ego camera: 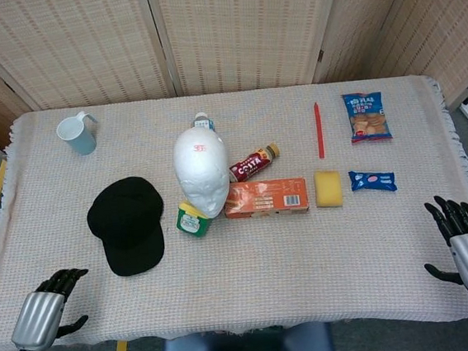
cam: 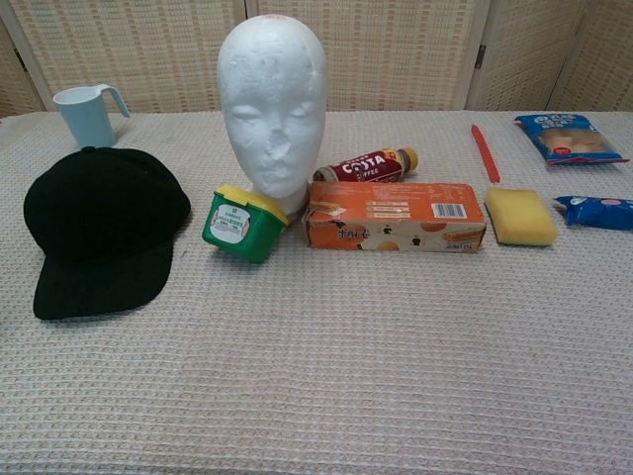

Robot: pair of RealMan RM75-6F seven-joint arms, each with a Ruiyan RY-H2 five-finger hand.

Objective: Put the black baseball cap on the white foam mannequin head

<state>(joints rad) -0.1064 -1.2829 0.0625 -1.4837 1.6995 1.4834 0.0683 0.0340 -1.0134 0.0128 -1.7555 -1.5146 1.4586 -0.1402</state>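
Note:
The black baseball cap (ego camera: 128,225) lies flat on the table left of centre, its brim toward the front edge; the chest view shows the cap (cam: 98,227) at the left. The white foam mannequin head (ego camera: 201,171) stands upright just right of it, bare, its face (cam: 271,107) toward me. My left hand (ego camera: 44,313) hovers over the table's front left corner, empty, fingers together and bent. My right hand (ego camera: 466,239) stays over the front right corner, fingers spread, holding nothing. Neither hand appears in the chest view.
A green tub with a yellow lid (ego camera: 191,219) leans at the mannequin's base. An orange box (ego camera: 266,198), a Costa bottle (ego camera: 254,163), a yellow sponge (ego camera: 328,189), a red pen (ego camera: 318,129) and two blue snack packs (ego camera: 366,116) lie to the right. A blue cup (ego camera: 77,135) stands far left.

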